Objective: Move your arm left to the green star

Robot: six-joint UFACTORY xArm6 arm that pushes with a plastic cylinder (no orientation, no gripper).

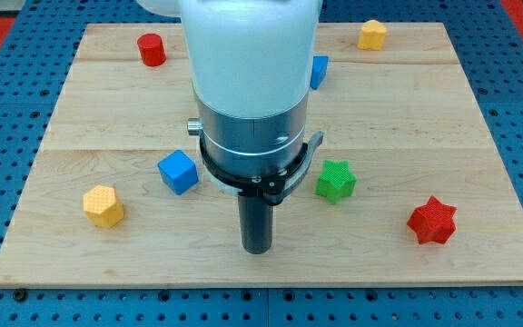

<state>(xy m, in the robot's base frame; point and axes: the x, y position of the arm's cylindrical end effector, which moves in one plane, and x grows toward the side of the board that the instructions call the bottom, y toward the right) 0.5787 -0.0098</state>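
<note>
The green star lies on the wooden board, right of the middle. My tip rests on the board below and to the view's left of the star, about a block's width apart from it. The arm's body hides the board's upper middle. A blue cube lies to the left of my tip.
A red star lies at the lower right. A yellow hexagonal block lies at the lower left. A red cylinder-like block is at the top left, a yellow block at the top right, and a blue block peeks from behind the arm.
</note>
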